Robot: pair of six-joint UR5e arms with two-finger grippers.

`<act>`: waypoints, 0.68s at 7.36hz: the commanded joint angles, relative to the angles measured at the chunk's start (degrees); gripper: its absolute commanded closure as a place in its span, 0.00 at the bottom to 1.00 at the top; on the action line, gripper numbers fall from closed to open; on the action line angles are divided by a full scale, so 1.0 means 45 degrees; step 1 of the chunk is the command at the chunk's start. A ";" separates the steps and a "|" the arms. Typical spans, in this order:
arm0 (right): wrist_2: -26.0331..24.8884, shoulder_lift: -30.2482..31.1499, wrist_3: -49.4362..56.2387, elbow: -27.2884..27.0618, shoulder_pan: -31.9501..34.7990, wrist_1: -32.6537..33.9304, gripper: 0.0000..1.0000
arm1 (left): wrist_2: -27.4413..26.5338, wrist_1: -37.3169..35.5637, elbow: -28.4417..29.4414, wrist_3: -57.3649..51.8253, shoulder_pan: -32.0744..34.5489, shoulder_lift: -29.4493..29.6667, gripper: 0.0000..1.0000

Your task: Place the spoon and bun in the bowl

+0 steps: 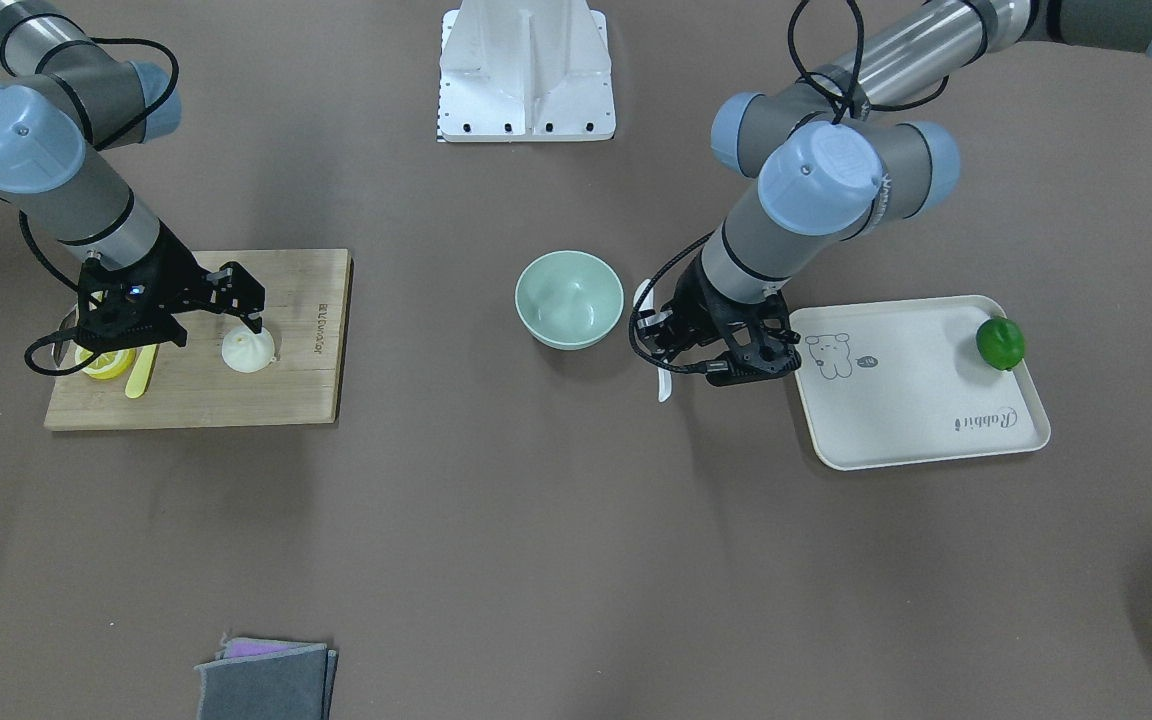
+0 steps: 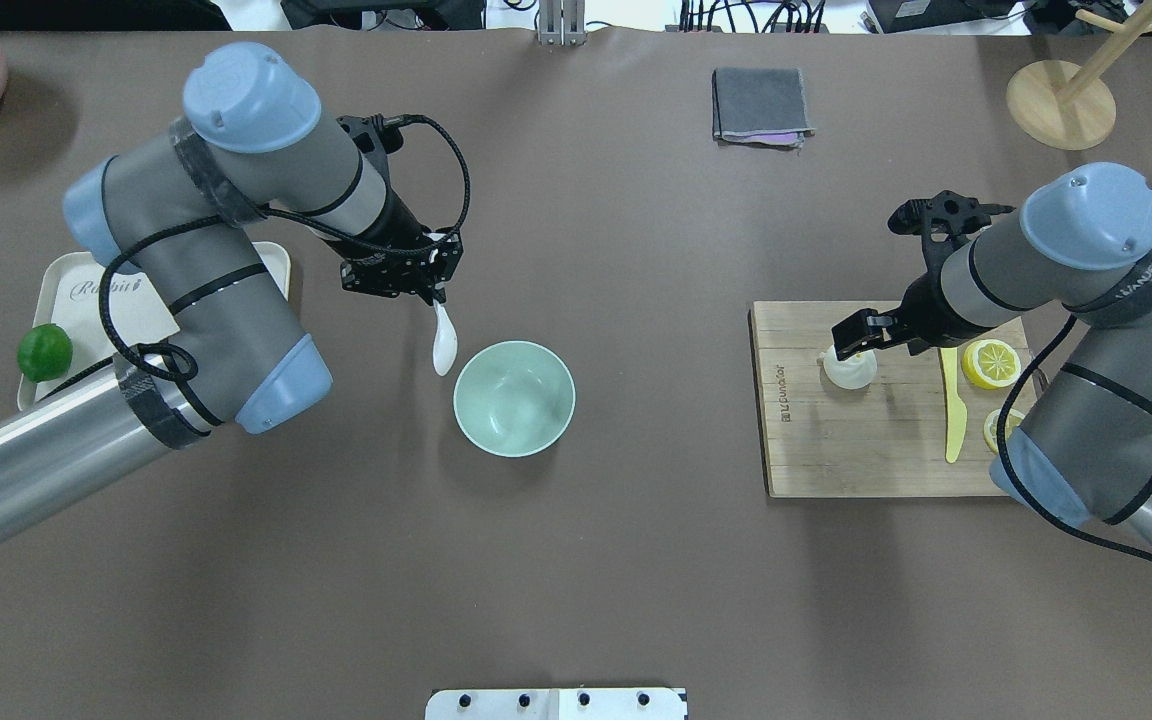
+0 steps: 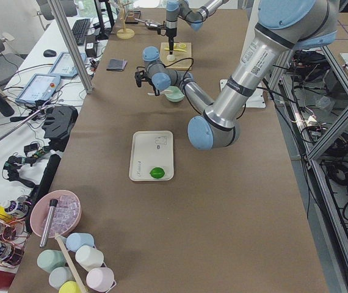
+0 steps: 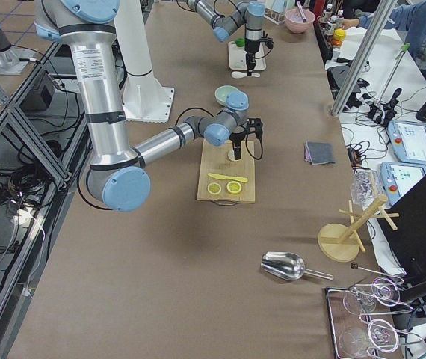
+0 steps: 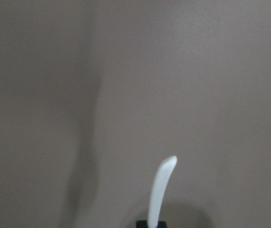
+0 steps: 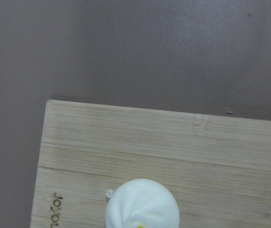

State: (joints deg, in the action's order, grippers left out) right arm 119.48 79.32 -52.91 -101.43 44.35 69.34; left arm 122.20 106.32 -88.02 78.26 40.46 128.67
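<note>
The white spoon (image 2: 444, 345) hangs from my left gripper (image 2: 433, 293), which is shut on its handle. It is held just beside the rim of the mint-green bowl (image 2: 514, 398), on my left of it. The handle tip shows in the left wrist view (image 5: 161, 187) over bare table. The bowl (image 1: 569, 300) holds nothing. The white bun (image 2: 851, 368) sits on the wooden cutting board (image 2: 836, 450). My right gripper (image 2: 866, 338) hovers right over the bun and looks open. In the right wrist view the bun (image 6: 142, 206) is at the bottom edge, with no fingers in view.
Lemon slices (image 2: 996, 362) and a yellow plastic knife (image 2: 954, 420) lie on the board beside the bun. A cream tray (image 1: 916, 400) with a green lime (image 1: 999, 343) lies behind my left arm. A folded grey cloth (image 2: 761, 105) lies at the far edge.
</note>
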 commanded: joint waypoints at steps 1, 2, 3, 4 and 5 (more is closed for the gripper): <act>-0.0163 -0.0009 0.0000 0.0176 -0.0244 -0.0019 0.18 | -0.0691 0.0083 0.0049 0.0422 -0.0864 0.0293 1.00; -0.0241 -0.0009 0.0000 0.0234 -0.0323 -0.0039 0.21 | -0.1059 0.0084 0.0030 0.0422 -0.1041 0.0370 1.00; -0.0261 -0.0009 0.0000 0.0254 -0.0401 -0.0058 0.31 | -0.1063 0.0084 0.0029 0.0442 -0.1081 0.0371 1.00; -0.0242 -0.0009 0.0000 0.0255 -0.0421 -0.0058 0.56 | -0.1256 0.0103 0.0029 0.0423 -0.1198 0.0332 0.19; -0.0242 -0.0009 0.0019 0.0255 -0.0440 -0.0058 0.75 | -0.1316 0.0084 -0.0087 0.0442 -0.1199 0.0332 0.02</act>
State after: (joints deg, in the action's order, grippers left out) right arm 118.39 79.27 -52.90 -100.33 42.53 69.09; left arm 116.87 106.73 -87.99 80.19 35.33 130.21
